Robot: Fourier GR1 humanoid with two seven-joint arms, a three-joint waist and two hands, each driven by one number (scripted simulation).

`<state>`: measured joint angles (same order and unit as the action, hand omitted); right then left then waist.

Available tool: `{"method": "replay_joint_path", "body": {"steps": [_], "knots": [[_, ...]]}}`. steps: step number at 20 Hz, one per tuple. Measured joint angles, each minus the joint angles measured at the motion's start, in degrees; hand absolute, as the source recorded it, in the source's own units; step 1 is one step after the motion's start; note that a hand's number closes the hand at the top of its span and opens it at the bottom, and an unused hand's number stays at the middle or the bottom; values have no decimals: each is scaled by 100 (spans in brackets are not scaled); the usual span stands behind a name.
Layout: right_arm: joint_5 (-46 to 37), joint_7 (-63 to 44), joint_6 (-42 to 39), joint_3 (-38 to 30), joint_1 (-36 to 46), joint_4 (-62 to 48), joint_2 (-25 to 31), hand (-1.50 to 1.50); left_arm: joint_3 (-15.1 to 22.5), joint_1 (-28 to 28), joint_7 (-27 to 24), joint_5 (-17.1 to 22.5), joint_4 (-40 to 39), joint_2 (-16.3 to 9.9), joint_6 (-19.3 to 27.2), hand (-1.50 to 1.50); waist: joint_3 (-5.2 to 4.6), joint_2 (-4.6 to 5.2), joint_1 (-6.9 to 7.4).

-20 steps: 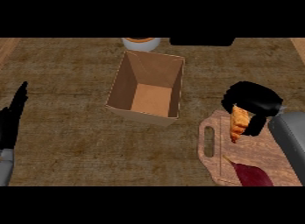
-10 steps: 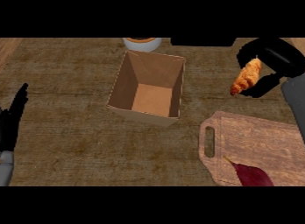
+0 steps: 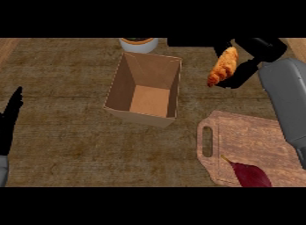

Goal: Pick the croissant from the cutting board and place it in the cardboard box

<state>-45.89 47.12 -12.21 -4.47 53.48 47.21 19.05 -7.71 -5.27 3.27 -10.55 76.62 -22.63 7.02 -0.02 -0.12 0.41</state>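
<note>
Croissant (image 3: pixel 223 66) pinched in right hand (image 3: pixel 254 59) beside cardboard box (image 3: pixel 144 89)

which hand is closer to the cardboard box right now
The right. The right hand, holding the croissant, is just past the cardboard box on its right side. The left hand rests open at the view's left edge, farther off.

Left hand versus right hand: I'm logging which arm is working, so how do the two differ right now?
The right hand is curled round the croissant, while the left hand holds nothing, its fingers straight. The right hand shows at the upper right, to the right of the cardboard box; the left hand rests at the left edge, well away from the box. Both are black hands on grey forearms.
</note>
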Motion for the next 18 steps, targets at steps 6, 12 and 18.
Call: {"method": "replay_joint_path", "body": {"steps": [6, 12, 18], "knots": [[328, -1157, -650, 34, 423, 360, -794, 150, -41, -16, 39, -47, 22, 21, -2, 0, -2, -6, -16], [505, -2210, -706, 37, 916, 98, -1574, 150, -24, -53, 32, -99, 9, 75, -40, 0, -2, 13, 31], [1056, -2656, -191, 605, 1280, -592, -1826, 150, -16, -142, -43, -180, -59, 135, -47, 0, -2, 34, 113]]}}
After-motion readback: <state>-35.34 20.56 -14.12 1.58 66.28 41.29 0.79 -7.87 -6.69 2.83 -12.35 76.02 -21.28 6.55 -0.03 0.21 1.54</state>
